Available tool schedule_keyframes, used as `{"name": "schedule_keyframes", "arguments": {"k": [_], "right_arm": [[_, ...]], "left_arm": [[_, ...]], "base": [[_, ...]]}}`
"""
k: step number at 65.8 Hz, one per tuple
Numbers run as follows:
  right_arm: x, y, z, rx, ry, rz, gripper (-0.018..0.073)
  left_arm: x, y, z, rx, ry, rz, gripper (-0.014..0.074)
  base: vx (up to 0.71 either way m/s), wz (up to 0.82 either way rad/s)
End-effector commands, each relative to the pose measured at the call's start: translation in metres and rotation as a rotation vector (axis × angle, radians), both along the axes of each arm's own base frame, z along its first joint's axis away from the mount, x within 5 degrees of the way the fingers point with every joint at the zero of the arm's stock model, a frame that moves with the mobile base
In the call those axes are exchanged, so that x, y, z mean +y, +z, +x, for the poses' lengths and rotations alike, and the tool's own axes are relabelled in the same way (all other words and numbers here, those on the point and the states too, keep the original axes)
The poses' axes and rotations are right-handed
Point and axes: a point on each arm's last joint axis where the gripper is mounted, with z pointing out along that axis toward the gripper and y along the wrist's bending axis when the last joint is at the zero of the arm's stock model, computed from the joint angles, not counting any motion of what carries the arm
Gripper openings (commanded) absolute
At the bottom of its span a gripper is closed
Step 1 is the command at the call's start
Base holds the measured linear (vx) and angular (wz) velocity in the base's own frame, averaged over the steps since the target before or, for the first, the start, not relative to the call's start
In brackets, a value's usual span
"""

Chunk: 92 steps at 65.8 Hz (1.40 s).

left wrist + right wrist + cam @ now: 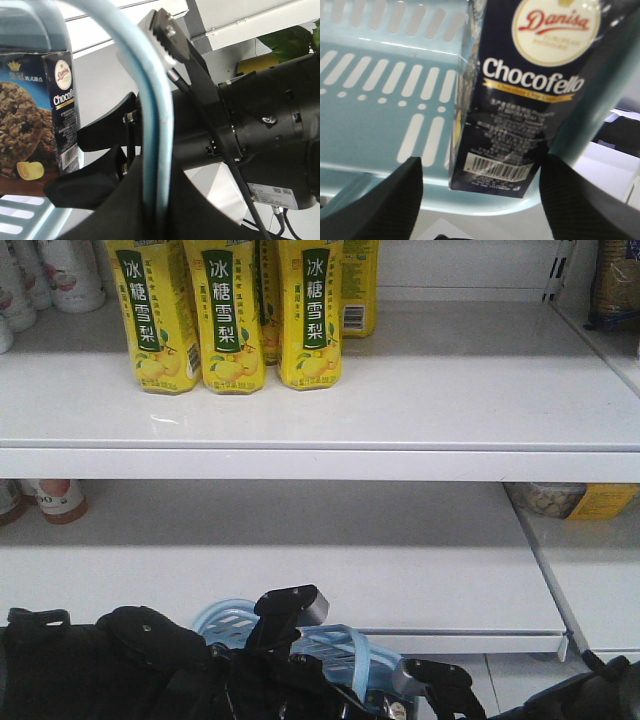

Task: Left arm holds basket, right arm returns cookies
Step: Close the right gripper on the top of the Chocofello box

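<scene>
White shop shelving filled the front view: an upper shelf (400, 400) carried yellow drink bottles (225, 320) with white bottles (60, 275) at its left end, and a lower shelf (300, 560) ran beneath it. Along the bottom edge sat the bulky black left arm (120, 660), its left hand (292, 602) rising among the pale blue loops of the basket handle (152, 125).

From the left wrist, that handle ran close past the lens and dropped between dark shapes at the bottom of the frame. Whether the left hand was clamped on it could not be told.

From the right wrist, the cookies (520, 115), a navy carton lettered "Chocofello", rested against the slotted wall of the basket (380, 125), barcode end towards the camera and near the rim. The right hand (480, 170) was spread wide, one black finger (395, 195) low on the left and the other low on the right. The carton lay between them, with a clear gap only on the left and the right finger right up at its edge in the view.
</scene>
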Motion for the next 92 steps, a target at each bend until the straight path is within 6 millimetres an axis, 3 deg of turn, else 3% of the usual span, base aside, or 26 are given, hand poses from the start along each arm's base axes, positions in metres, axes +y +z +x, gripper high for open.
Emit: {"name": "schedule_keyframes", "arguments": {"k": [1, 22, 46, 56, 72, 92], "right_arm": [[0.008, 0.01, 0.008, -0.03, -0.034, 0.063, 0.0453], [0.018, 0.022, 0.034, -0.118, -0.072, 0.057, 0.0449], [0.021, 0.015, 0.037, -0.065, -0.112, 0.06, 0.0432], [0.027, 0.013, 0.039, -0.034, -0.095, 0.104, 0.0358], [0.028, 0.014, 0.038, -0.015, -0.104, 0.121, 0.0153], [0.027, 0.013, 0.03, 0.033, -0.101, 0.134, 0.0129]], "left_arm": [[-0.005, 0.024, -0.002, -0.024, -0.02, -0.092, -0.0006], [-0.005, 0.024, -0.002, -0.024, -0.02, -0.092, -0.0006], [-0.005, 0.024, -0.002, -0.024, -0.02, -0.092, -0.0006], [-0.005, 0.024, -0.002, -0.024, -0.02, -0.092, -0.0006], [-0.005, 0.024, -0.002, -0.024, -0.02, -0.092, -0.0006], [-0.005, 0.024, -0.002, -0.024, -0.02, -0.092, -0.0006]], "base": [[0.0, 0.0], [0.0, 0.0], [0.0, 0.0], [0.0, 0.0], [0.0, 0.0], [0.0, 0.0]]}}
